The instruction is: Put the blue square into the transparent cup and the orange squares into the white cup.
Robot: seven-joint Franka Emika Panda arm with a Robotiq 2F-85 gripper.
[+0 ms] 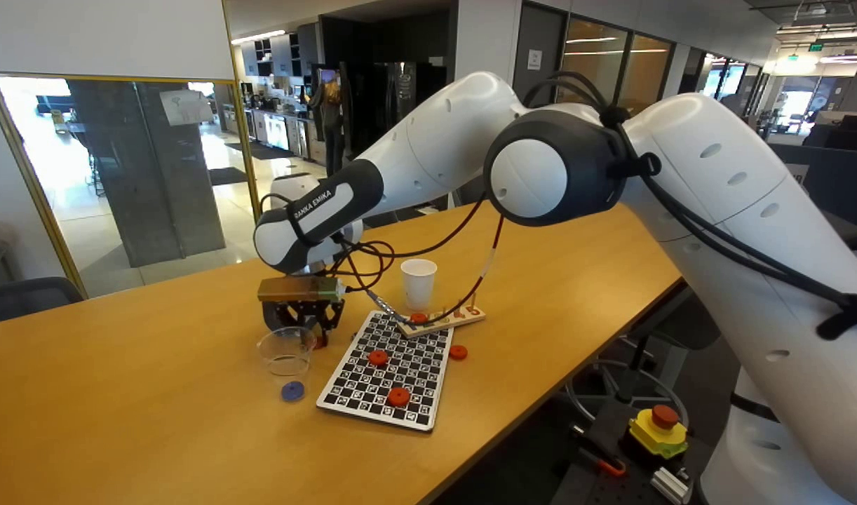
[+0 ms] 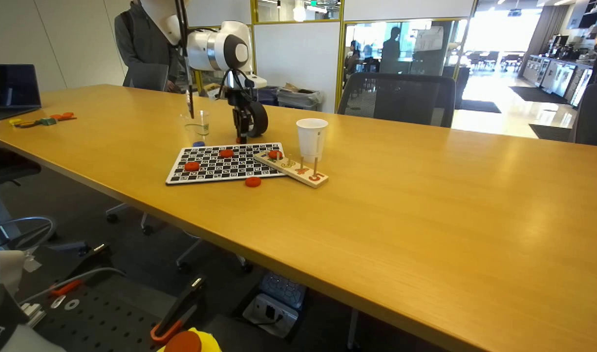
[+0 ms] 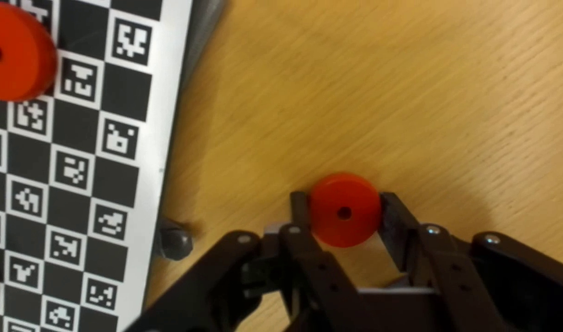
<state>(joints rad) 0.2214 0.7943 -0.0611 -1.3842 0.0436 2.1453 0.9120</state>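
Gripper [image 3: 341, 208] pinches an orange pc [image 3: 345, 233] from both sides, just beside the board [image 1: 414, 366]; can't tell if pc's off the bench [image 1: 155, 393]. Clear cup [image 1: 286, 354] upright nr gripper; blue pc [image 1: 292, 391] lies on bench just beside that cup, outside it. Two orange pcs [image 1: 399, 397] sit on board, one at end of peg strip [image 1: 463, 318], one on bench nr board. White cup [image 1: 419, 284] upright, just beside peg strip.

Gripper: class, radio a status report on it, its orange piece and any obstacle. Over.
Gripper shut on orange piece. Piece beside board, not yet in white cup. Peg strip near that cup, possibly in the way.
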